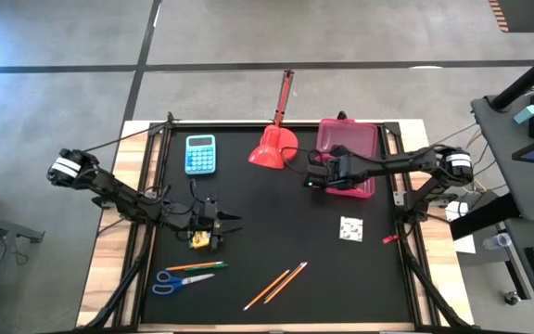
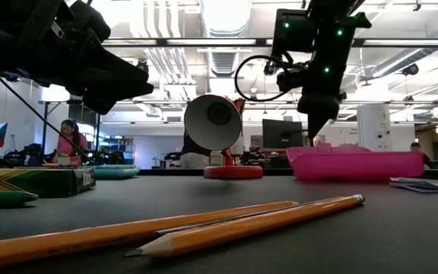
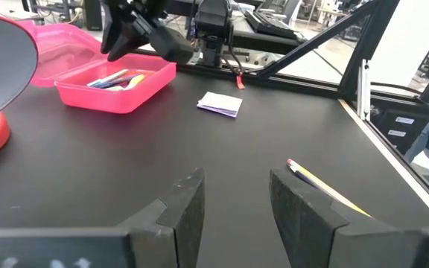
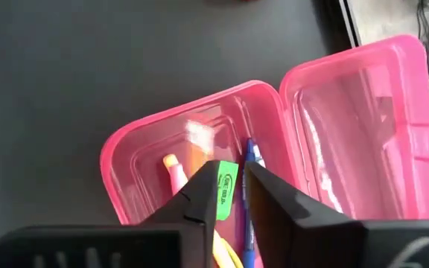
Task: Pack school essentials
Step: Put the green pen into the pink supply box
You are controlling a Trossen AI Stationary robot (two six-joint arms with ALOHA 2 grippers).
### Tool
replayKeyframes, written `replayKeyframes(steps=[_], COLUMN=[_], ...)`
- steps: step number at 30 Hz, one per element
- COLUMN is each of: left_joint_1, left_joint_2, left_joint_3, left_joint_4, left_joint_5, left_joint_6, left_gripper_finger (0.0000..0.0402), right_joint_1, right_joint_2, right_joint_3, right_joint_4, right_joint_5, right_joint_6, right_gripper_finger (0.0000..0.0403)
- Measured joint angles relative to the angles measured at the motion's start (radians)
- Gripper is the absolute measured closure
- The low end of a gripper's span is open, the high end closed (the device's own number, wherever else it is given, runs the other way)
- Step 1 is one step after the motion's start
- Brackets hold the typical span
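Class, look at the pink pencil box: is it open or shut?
Open. The pink pencil box has its lid swung back beside the tray, and pens show inside.

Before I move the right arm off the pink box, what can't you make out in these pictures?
- Green piece: right wrist view shows it between the right end effector's fingers; whether gripped or already loose is unclear.
- Pink box contents: hidden by its wall in the low view, covered by the arm in the high view.
- Crayon box: mostly under the left end effector from above.
- White square: speckles too small to read.
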Motion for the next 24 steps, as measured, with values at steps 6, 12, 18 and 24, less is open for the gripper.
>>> replayKeyframes(steps=[6,12,18,24], left_joint_1=[0.0,0.0,0.0,0.0], left_joint_2=[0.0,0.0,0.0,0.0], left_joint_3=[0.0,0.0,0.0,0.0], left_joint_4=[0.0,0.0,0.0,0.0], left_joint_5=[0.0,0.0,0.0,0.025], left_joint_6=[-0.001,-0.001,-0.003,-0.005], left_gripper_finger=[0.0268,0.0268,0.0268,0.0268], right_joint_1=[0.0,0.004,0.041,0.19], right_joint_2=[0.0,-0.015,-0.038,-0.047], right_joint_3=[0.0,0.019,0.034,0.024], right_joint_4=[-0.001,-0.086,-0.155,-0.152], right_joint_5=[0.0,-0.005,-0.151,-0.203], right_joint_6=[0.036,0.122,0.318,0.509], right_gripper_finger=[0.0288,0.0256,0.0263,0.0271])
